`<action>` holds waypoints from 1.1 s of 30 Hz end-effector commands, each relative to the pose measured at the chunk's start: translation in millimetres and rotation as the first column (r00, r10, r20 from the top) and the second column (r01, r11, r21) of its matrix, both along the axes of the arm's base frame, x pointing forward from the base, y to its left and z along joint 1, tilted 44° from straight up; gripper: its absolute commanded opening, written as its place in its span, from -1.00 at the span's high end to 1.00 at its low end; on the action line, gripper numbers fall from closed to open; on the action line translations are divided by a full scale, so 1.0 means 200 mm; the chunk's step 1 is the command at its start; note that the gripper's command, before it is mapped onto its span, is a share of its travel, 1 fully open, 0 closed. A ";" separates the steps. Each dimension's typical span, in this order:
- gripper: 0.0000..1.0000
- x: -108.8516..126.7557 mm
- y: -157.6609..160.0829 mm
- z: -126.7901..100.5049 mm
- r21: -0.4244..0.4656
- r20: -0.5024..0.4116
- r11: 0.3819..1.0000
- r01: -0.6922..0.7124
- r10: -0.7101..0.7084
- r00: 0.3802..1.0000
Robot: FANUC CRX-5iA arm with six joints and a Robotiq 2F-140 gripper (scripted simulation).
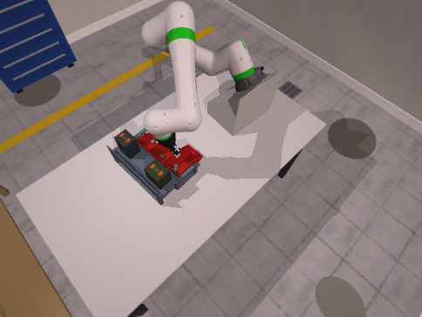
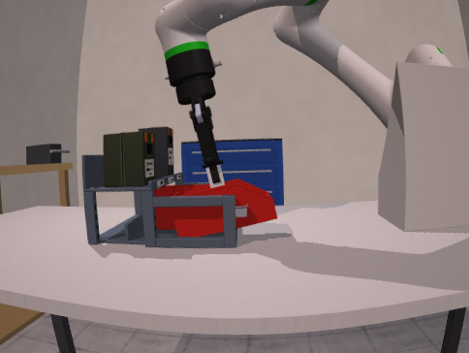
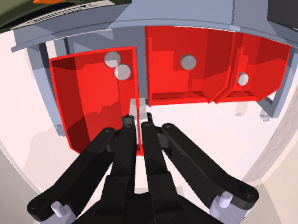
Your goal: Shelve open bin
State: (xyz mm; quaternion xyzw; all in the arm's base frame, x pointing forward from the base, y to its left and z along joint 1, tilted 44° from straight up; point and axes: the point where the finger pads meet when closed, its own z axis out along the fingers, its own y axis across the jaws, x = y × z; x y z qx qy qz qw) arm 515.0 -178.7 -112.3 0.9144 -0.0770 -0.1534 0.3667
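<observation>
A: Here's the gripper (image 1: 176,151) (image 2: 215,179) (image 3: 138,107), centre-left in the exterior view, reaching down at a slant, fingers closed on a side wall of the red bin (image 1: 187,158) (image 2: 252,204) (image 3: 90,100)!

B: And where's that bin? Left half of the wrist view, its rear inside the grey shelf (image 1: 131,174) (image 2: 230,220) (image 3: 141,65), its open front jutting out past the front post. It's not level, either: front end high, rear end low!

A: Cargo check! Two round grey parts (image 3: 117,65) lie inside, near the top of the bin in the wrist view.

B: Its neighbours, the middle bin (image 1: 162,154) (image 3: 187,75) and the far bin (image 1: 146,140) (image 3: 260,70), line up at upper right there, open fronts out, a round part showing in each.

A: Up on the top board, an olive case (image 1: 157,173) (image 2: 126,159) (image 3: 15,12) and a dark case (image 1: 126,143) (image 2: 167,150) (image 3: 285,10) stand upright, left of centre in the exterior view.

B: All of it on the pale table (image 1: 87,226) (image 2: 242,286) (image 3: 200,130), with a tall beige block (image 1: 253,109) (image 2: 431,145) at the exterior view's right edge, well apart from the shelf!
</observation>
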 end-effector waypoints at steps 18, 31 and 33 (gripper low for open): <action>1.00 0.01 0.00 0.00 0.000 0.002 1.000 -0.002 0.002 1.000; 1.00 0.03 0.00 0.00 0.000 0.008 1.000 -0.008 0.008 1.000; 1.00 0.03 -0.01 -0.01 0.000 0.010 1.000 -0.010 0.010 1.000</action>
